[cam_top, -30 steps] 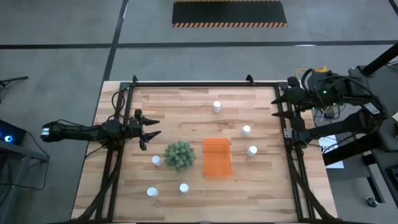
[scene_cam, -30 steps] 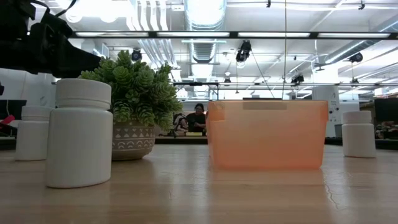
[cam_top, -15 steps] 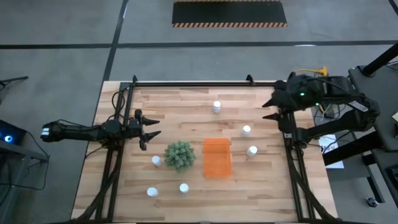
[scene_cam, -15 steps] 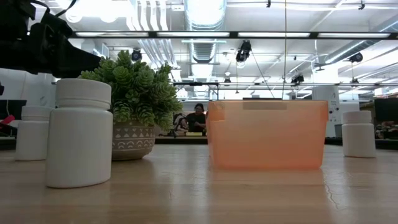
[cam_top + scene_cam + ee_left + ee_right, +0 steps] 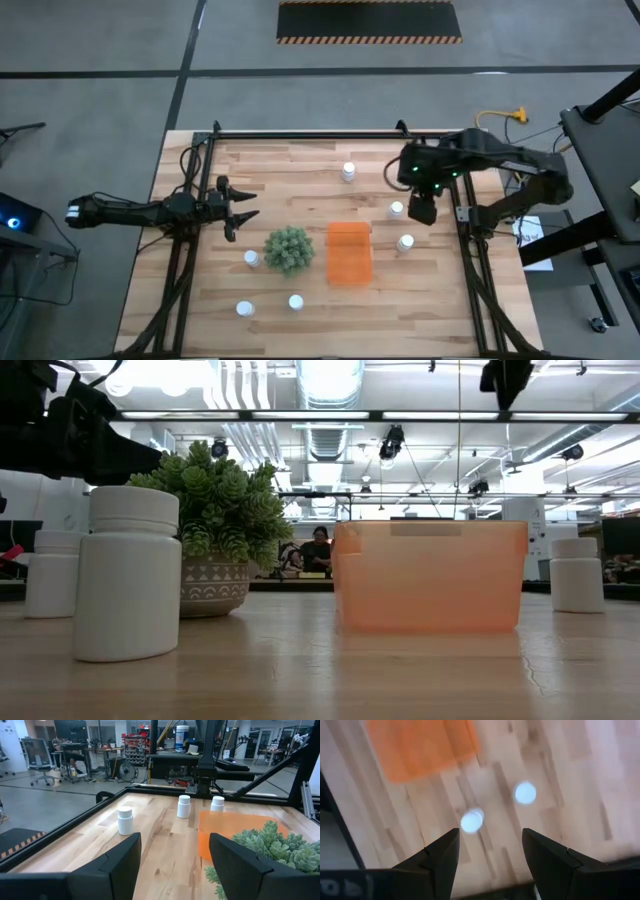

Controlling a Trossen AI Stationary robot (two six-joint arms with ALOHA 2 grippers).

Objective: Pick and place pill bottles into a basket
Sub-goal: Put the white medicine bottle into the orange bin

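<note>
The right gripper (image 5: 421, 209), fingers spread and empty, hovers right of centre high above the pill bottles (image 5: 397, 209); a misjudged descent could topple one.

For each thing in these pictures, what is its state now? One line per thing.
Pill bottles: six, upright on the table, capped, all outside the basket.
Basket: on the table, holds no bottle.
Plant: upright, beside the basket.
Right hand: open, above the table, well above the bottles, holds nothing.
Left hand: open, at the table's left edge, holds nothing.
</note>
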